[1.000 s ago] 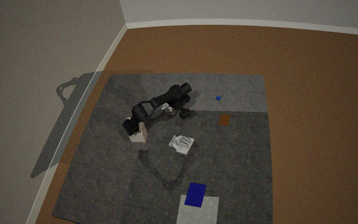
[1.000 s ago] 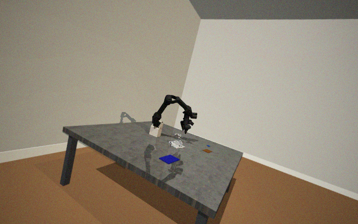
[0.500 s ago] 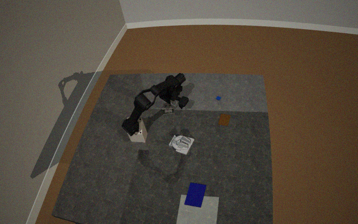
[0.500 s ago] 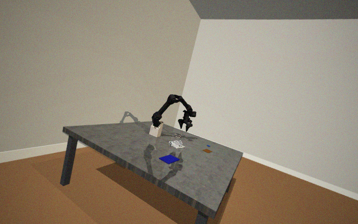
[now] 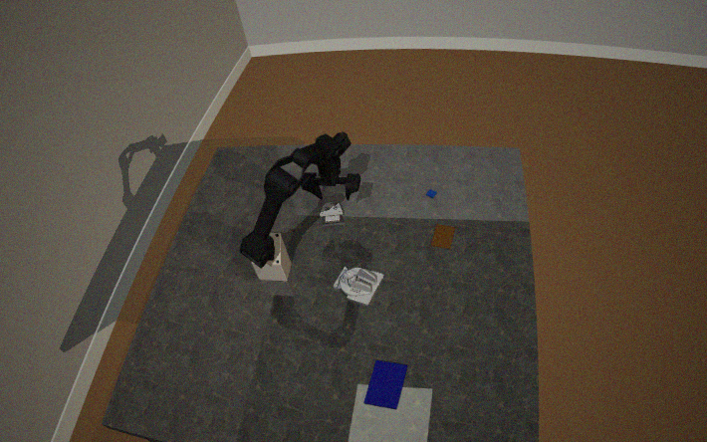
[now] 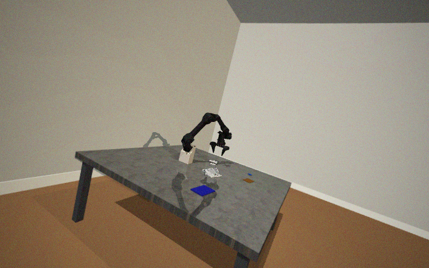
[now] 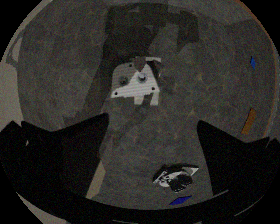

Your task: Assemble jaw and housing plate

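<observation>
"Firstly, the left side?"

"A pale block (image 5: 273,273) (image 6: 185,157) stands on the grey table (image 5: 471,329) (image 6: 136,176), the black arm (image 5: 272,205) (image 6: 200,129) mounted on it."

"Next, rightward: the housing plate?"

"A white plate with holes (image 5: 332,211) (image 6: 213,162) (image 7: 125,90), taken as the housing plate, sits toward the far side, apart from the mechanism."

"Condition of the gripper (image 5: 334,197) (image 6: 218,153) (image 7: 155,121)?"

"Jaws spread wide, nothing between them. It hangs above the table near that plate, touching neither plate nor mechanism."

"And the gear mechanism (image 5: 358,284) (image 6: 211,172) (image 7: 176,178)?"

"Right of the plate and nearer, on its white square base. Whether its teeth mesh cannot be determined. The housing plate is off it: not closed."

"Remaining items?"

"A dark blue rectangle (image 5: 385,384) (image 6: 202,190) (image 7: 180,200), nearest; then, farther right, a small blue piece (image 5: 431,193) (image 6: 249,174) (image 7: 252,62), with an orange rectangle (image 5: 443,236) (image 6: 248,180) (image 7: 249,121) just nearer."
</observation>
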